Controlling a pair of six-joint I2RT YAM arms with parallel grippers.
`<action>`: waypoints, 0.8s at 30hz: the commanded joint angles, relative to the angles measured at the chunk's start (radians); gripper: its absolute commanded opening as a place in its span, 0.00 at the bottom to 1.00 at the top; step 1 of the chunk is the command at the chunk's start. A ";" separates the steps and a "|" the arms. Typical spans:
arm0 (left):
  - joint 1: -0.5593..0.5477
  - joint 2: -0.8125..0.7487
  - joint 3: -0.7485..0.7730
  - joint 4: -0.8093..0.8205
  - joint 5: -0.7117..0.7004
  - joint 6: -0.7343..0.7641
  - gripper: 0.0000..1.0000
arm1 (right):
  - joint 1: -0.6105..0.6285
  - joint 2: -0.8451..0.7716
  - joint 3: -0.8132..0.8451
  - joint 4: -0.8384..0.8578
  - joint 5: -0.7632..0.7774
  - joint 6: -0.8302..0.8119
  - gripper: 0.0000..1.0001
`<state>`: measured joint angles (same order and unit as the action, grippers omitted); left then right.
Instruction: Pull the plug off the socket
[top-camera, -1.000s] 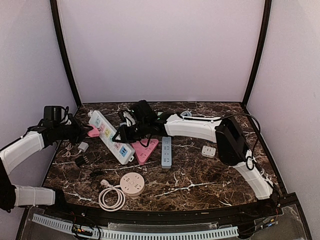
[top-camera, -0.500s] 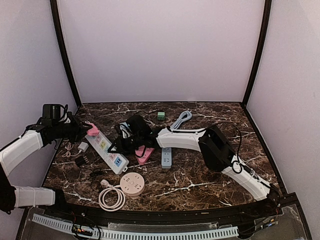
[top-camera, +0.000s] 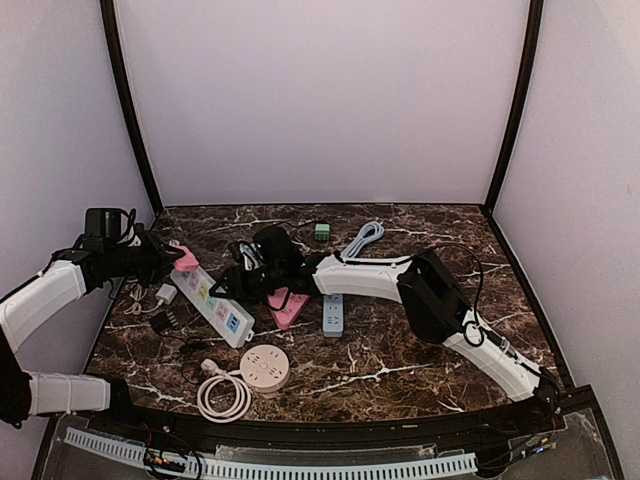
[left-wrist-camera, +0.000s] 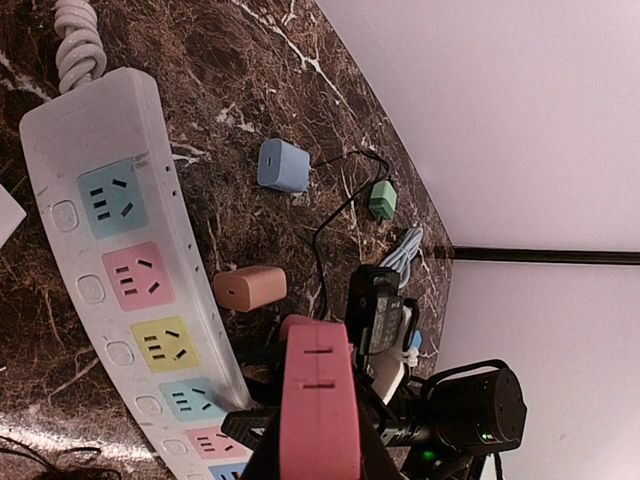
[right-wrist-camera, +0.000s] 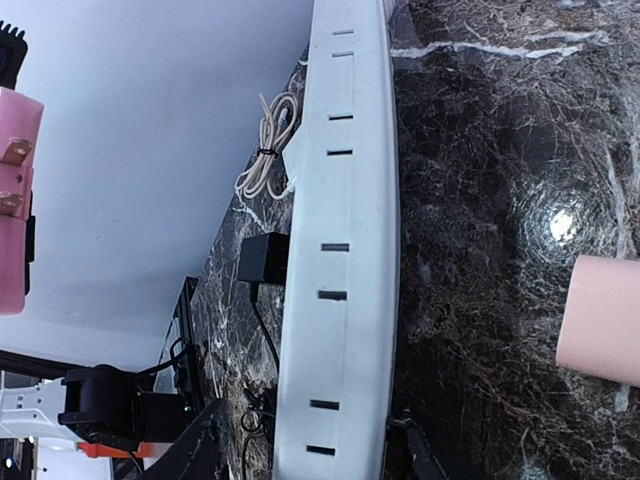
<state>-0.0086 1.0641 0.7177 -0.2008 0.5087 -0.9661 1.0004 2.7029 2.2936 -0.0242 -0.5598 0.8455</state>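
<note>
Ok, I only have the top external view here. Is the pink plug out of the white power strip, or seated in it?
Observer: Out. The right wrist view shows the pink plug in the air with its brass prongs bare.
Operator: What has hold of it?
Observer: In the left wrist view, the left tool is shut on it, apart from the white power strip.
Operator: And is the strip held down?
Observer: The right wrist view shows the right tool with a finger on each side of the strip, now opening.
</note>
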 joint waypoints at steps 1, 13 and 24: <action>0.002 -0.011 0.028 0.000 0.009 0.021 0.00 | -0.009 -0.013 0.010 0.073 0.004 -0.014 0.59; 0.002 -0.008 0.031 -0.004 0.011 0.023 0.00 | -0.077 0.031 0.056 0.045 0.038 -0.029 0.73; 0.002 0.059 0.053 0.035 0.020 0.025 0.00 | -0.126 0.032 0.081 -0.017 0.080 -0.082 0.75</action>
<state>-0.0086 1.0904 0.7353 -0.1970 0.5144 -0.9600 0.8967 2.7296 2.3451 -0.0013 -0.5156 0.8082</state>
